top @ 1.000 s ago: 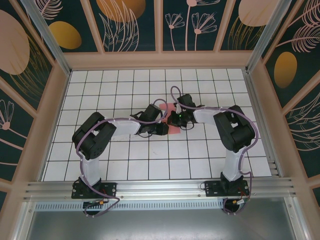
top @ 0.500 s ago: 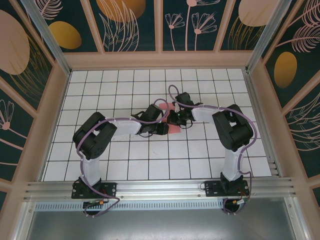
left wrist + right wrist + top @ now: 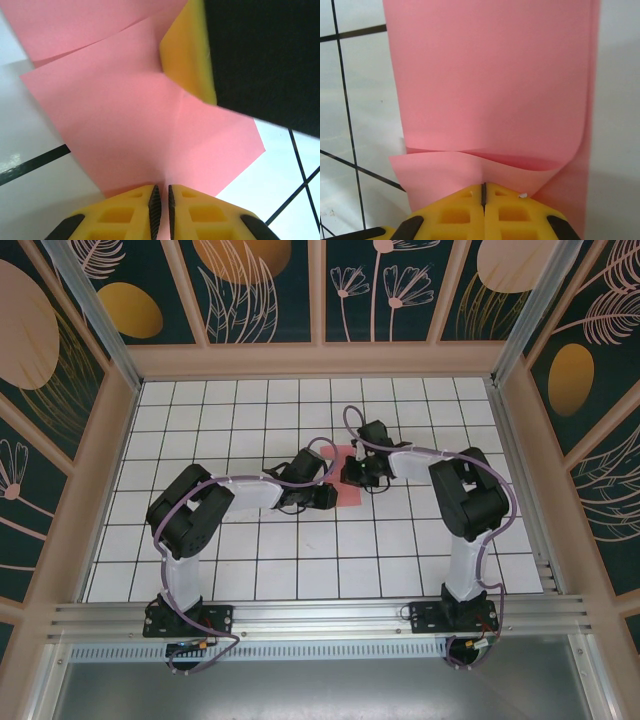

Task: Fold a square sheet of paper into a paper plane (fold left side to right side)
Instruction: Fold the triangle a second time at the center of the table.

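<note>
Currently, paper: the square sheet of paper (image 3: 346, 486) lies at the middle of the top view on the tiled table (image 3: 300, 562), partly folded; one flap stands up.
Left gripper (image 3: 161, 194): fingers almost together, pinching a paper corner at the bottom of its own view; probably to anchor the sheet.
Right gripper (image 3: 483, 193): fingers fully closed on the raised flap; likely to carry that side across.
Arm pose: both elbows bent inward; wrists low, meeting over the sheet.
</note>
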Tool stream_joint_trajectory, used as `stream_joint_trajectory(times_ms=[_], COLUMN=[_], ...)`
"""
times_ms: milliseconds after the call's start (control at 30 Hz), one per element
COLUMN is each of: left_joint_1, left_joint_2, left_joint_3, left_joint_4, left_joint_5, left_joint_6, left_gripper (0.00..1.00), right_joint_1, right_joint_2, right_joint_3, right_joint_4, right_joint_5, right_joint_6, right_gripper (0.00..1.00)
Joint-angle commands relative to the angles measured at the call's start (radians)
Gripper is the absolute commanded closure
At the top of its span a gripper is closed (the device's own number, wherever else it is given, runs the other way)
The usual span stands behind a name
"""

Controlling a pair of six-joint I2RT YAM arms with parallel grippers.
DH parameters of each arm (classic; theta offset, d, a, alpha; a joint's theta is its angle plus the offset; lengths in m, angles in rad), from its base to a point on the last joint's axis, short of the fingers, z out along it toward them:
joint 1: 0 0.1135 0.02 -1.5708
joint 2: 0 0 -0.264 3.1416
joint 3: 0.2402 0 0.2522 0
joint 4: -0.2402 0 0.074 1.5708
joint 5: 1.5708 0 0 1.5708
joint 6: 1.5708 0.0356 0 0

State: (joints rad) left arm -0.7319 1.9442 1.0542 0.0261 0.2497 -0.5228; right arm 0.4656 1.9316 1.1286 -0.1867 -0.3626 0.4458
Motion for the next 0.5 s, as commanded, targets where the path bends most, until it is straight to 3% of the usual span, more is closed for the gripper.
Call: stream_joint_trajectory(times_ms=[0, 467], left_joint_1=[0.008, 0.008], left_joint_2=[0.091, 0.079], left_joint_3=[-0.049, -0.046], left_joint_4=[-0.155, -0.144], left_joint_5=[-0.096, -0.076], left_joint_6=[0.027, 0.027], left_gripper=[0.81, 0.81], right_joint_1=[-0.04, -0.089], right_joint_2=[0.026, 0.049], right_joint_3=[0.029, 0.054], right_joint_4=[-0.039, -0.054], right_joint_5=[0.076, 0.061], right_joint_6=[-0.033, -0.068], right_gripper=[0.95, 0.94])
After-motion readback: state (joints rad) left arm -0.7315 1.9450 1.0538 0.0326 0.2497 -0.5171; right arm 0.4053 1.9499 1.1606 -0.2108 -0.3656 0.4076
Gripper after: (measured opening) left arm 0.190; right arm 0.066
